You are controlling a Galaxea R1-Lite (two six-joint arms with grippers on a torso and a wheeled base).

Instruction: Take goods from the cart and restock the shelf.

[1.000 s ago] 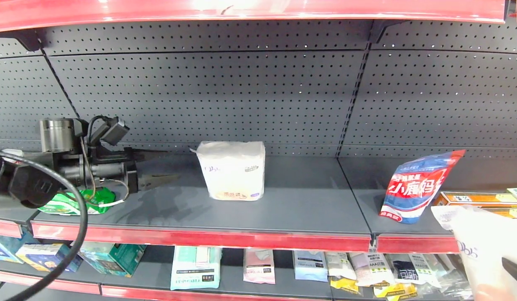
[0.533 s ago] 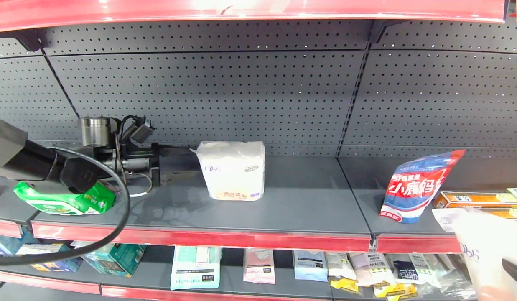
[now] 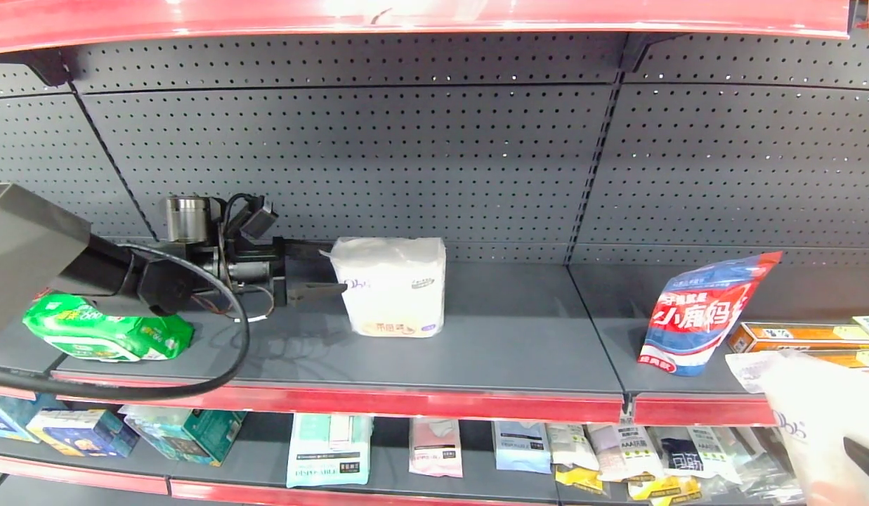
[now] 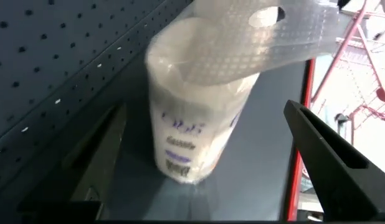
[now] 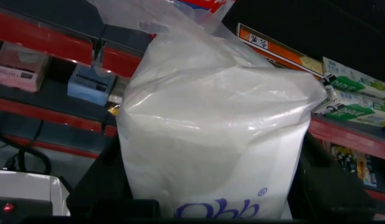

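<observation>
Tissue pack point(image 3: 392, 288) upright near the middle of the grey shelf point(image 3: 476, 351), closer to its back edge. Left gripper point(image 3: 332, 266) at the pack's left side, jaws spread wide, pack end between them; cannot tell whether touching. Right gripper point(image 5: 211, 193) off the shelf's front right corner; grips a second tissue pack point(image 3: 813, 422). Green wipes pack point(image 3: 107, 336) by the left edge, blue-red pouch point(image 3: 701, 313) toward the right.

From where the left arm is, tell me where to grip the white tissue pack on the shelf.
Grip its mid-body across the front and back faces, coming from its left end: the tissue pack stands upright, and the open left pincer flanks that end.
</observation>
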